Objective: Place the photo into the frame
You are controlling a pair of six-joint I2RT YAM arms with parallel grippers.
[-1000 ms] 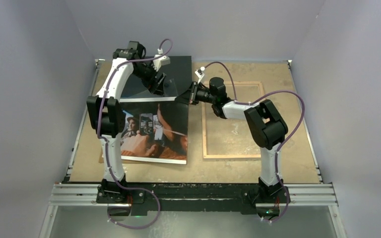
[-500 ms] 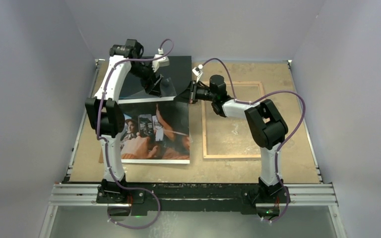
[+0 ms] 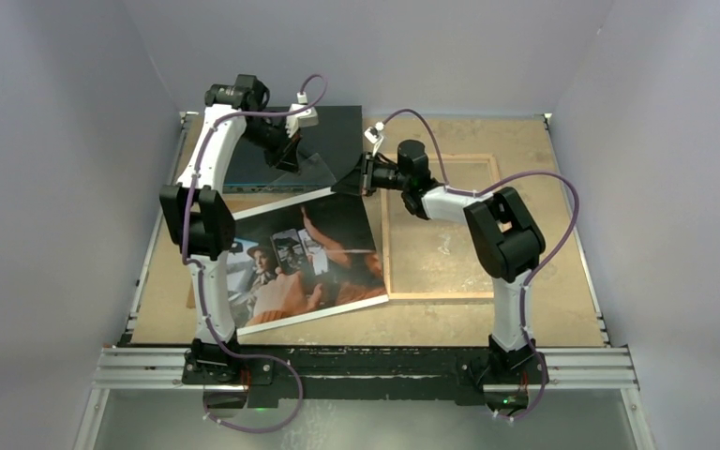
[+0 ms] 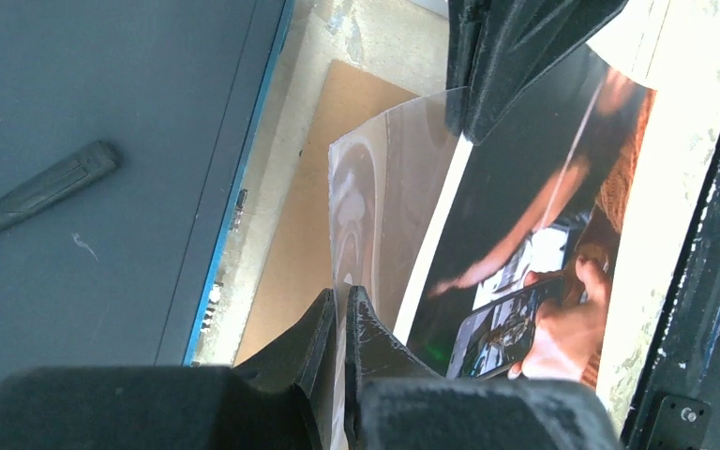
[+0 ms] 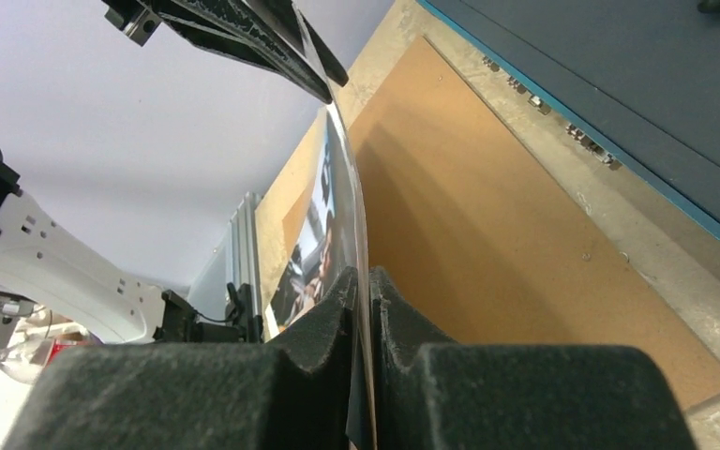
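Here, the left gripper point(image 4: 340, 300) is seen pinched shut on a clear plastic sheet. The right gripper point(image 5: 361, 281) is pinched shut on the far edge of the photo, further toward 3 o'clock. That edge is held up off the table point(image 3: 544, 309). Only by the top view is the frame point(image 3: 441, 296) shown. It lies flat at 3 o'clock of the photo, and its left rail is just reached by the photo's near corner. In the wrist views a brown board point(image 5: 487, 234) is seen plainly under the raised edge. A dark box point(image 3: 342, 131) lies at 12 o'clock, and a dark stick point(image 4: 42, 187) on it is shown by both wrist views.
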